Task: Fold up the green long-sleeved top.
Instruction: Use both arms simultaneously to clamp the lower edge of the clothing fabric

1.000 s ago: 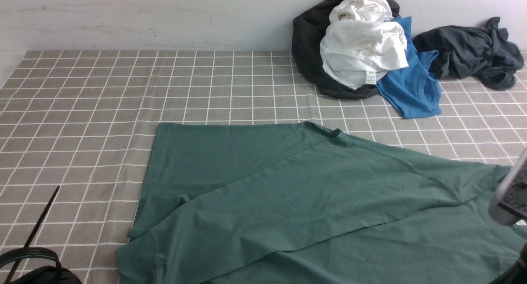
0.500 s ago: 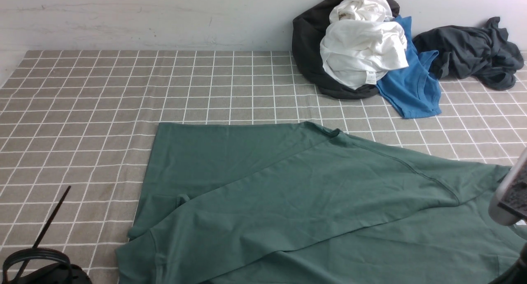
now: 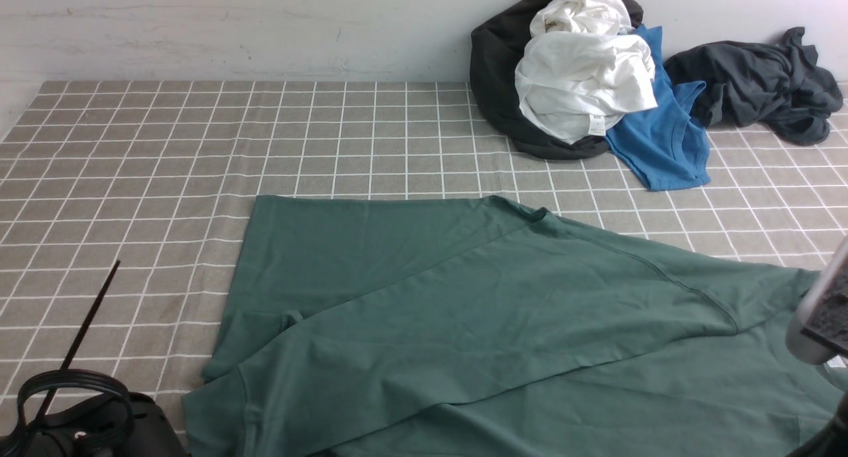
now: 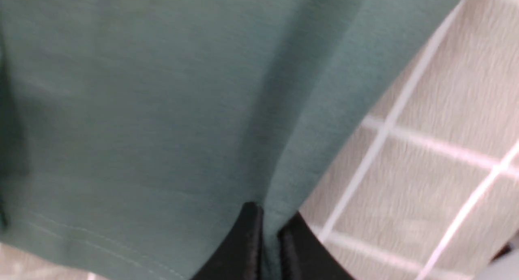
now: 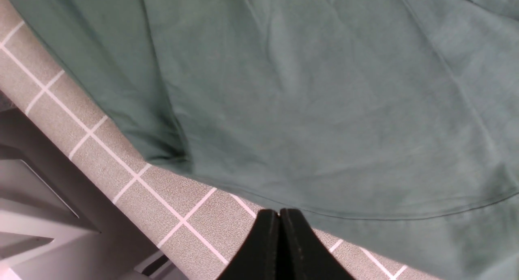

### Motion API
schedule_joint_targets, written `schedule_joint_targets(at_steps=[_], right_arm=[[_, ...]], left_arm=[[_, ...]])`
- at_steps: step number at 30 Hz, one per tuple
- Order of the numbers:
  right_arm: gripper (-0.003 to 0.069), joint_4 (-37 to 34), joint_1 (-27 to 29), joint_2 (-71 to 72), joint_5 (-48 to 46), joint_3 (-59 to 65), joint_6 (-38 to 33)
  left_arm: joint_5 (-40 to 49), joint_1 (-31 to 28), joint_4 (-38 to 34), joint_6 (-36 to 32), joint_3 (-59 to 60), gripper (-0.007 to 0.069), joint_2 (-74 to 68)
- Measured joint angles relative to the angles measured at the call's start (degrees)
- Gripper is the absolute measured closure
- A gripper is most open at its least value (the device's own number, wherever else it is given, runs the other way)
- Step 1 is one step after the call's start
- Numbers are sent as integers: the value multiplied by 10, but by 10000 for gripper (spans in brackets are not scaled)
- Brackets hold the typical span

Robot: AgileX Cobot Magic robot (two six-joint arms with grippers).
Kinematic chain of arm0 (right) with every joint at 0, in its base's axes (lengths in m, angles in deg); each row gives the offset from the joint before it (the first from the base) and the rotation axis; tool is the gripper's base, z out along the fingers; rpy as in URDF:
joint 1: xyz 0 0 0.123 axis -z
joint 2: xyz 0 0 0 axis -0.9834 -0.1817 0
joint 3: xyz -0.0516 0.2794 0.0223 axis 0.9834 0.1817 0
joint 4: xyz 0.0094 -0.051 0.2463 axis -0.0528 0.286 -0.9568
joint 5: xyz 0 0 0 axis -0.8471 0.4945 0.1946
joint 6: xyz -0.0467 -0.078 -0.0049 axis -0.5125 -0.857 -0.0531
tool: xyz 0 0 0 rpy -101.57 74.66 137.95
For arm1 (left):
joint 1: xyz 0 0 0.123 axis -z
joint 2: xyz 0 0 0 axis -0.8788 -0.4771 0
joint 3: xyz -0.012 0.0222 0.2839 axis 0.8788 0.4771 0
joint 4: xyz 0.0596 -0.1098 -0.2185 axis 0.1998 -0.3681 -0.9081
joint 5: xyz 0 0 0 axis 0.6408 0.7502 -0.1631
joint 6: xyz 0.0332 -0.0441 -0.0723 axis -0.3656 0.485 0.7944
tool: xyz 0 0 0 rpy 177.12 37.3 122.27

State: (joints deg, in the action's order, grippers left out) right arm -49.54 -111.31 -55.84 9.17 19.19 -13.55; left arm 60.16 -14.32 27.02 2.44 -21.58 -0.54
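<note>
The green top [image 3: 464,311] lies spread over the near half of the surface [image 3: 165,146], which is covered by a grey-brown cloth with white checks. A large flap of the top is folded over itself, and its edge runs as a long diagonal from the near left toward the right. The neckline sits at the right end.

In the left wrist view, the left end effector [image 4: 271,227] is pinched closed on the top [image 4: 162,109] at its edge, with a thin strip of green fabric caught between the two black fingers. In the front view the left arm [image 3: 86,424] sits at the near left corner, just beside the top's corner, with a thin black rod [image 3: 86,324] sticking up from it.

The right end effector [image 5: 279,213] is closed, its fingers pressed flat together. Its tips are over the checked cloth right at the top's hem [image 5: 324,109], and no fabric is visible between them. A grey and black part of the right arm [image 3: 821,311] covers the top's right side in the front view.

At the far right, against the wall, is a heap of clothes: a black garment [image 3: 493,79], a white garment [image 3: 583,79] on it and a blue tee [image 3: 662,146]. A dark grey garment [image 3: 755,79] lies beside them. All of these are well apart from the green top.
</note>
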Motion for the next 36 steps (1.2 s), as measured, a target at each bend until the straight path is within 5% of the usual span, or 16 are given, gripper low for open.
schedule_joint_targets(at_steps=[11, 21, 26, 31, 36], right_arm=[[608, -72, 0, 0, 14, 55, -135], [189, -57, 0, 0, 147, 183, -264], [151, -9, 0, 0, 221, 219, -288], [147, 113, 0, 0, 307, 253, -297], [147, 126, 0, -8, 328, 272, -299]], left_arm=[[82, 0, 30, 25, -1, 622, 0], [94, 0, 4, 27, -1, 622, 0], [77, 0, -2, 27, -1, 622, 0], [60, 0, -12, 27, -1, 622, 0], [59, 0, -14, 26, -1, 622, 0]])
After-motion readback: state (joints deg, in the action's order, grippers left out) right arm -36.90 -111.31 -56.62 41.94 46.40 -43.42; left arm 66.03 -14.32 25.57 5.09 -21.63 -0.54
